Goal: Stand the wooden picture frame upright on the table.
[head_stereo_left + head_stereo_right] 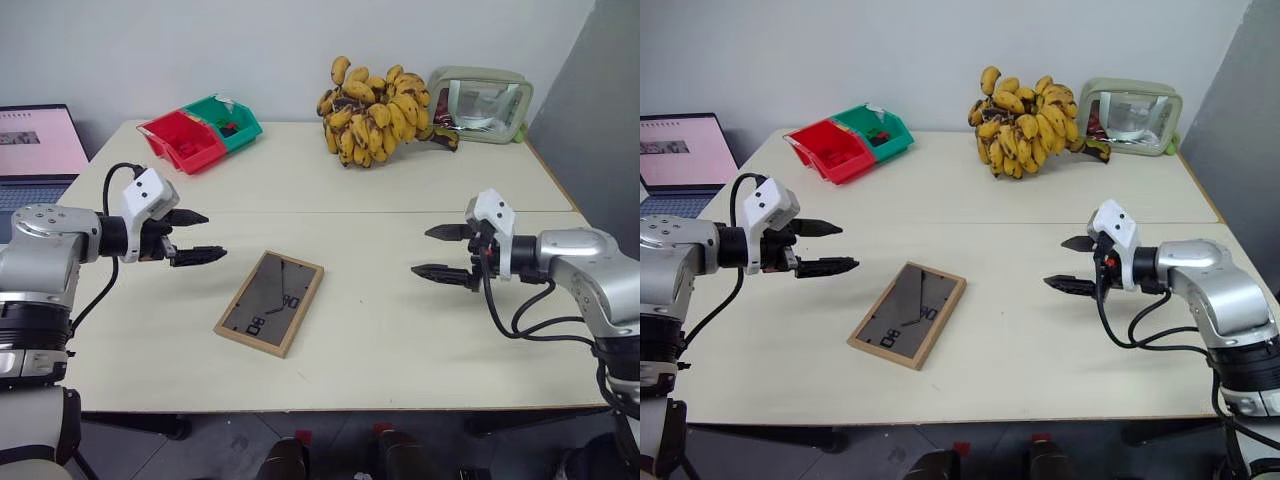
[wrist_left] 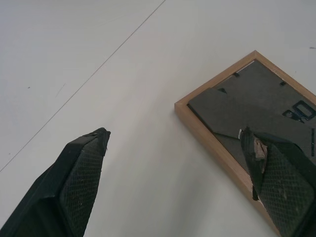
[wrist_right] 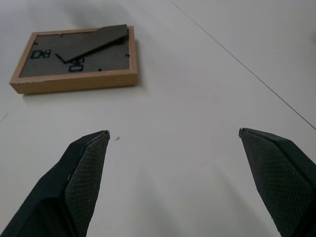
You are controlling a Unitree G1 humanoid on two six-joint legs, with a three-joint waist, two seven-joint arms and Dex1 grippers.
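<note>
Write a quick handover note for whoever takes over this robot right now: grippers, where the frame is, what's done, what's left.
Left gripper: open, holding nothing, above the table to the left of the frame.
Right gripper: open, holding nothing, to the right of the frame.
Wooden picture frame: lying flat between the two grippers, dark back panel up, near the front edge.
Done: nothing yet; the frame is untouched.
Left: grasp the frame and stand it upright.

The left gripper (image 2: 175,148) has its two black, cross-hatched fingers (image 2: 74,182) spread wide apart with nothing between them, held above the table (image 2: 123,74). The wooden picture frame (image 2: 222,118) lies flat on the table, dark grey back panel facing up. One fingertip overlaps the frame's edge. A thin seam (image 2: 89,76) crosses the tabletop.
</note>
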